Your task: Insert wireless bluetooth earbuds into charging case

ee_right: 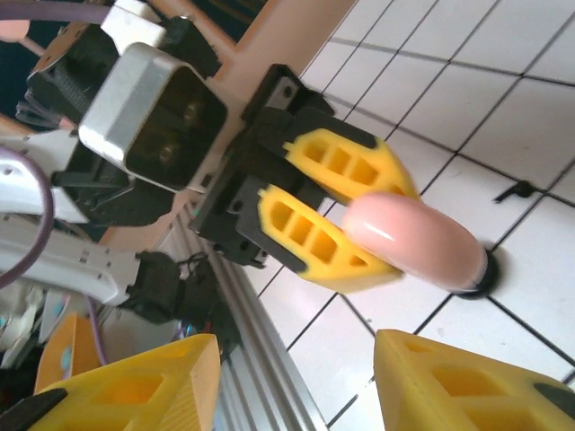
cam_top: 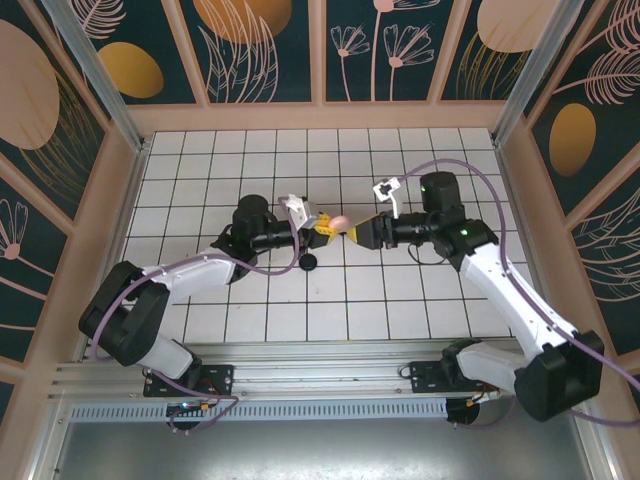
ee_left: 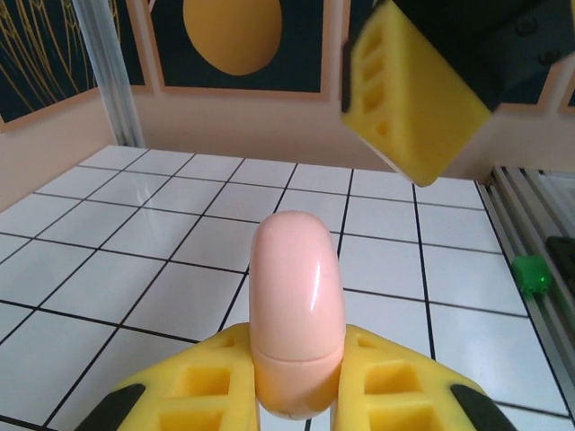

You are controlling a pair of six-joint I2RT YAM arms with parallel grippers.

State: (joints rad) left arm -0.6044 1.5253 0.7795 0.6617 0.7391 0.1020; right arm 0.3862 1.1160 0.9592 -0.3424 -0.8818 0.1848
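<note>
left tool [ee_left: 296,382] clamps the shut pink case [ee_left: 295,296] up over the table [cam_top: 385,300], right tool [ee_right: 296,386] gapes just beside it (holding nothing), so I'd square its fingers [ee_right: 467,386] on the free end before pinching, or the case twists loose.

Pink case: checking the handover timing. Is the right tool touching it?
Apart. The right wrist view shows bare tiles between the right tool and the pink case, which the left tool holds.
</note>
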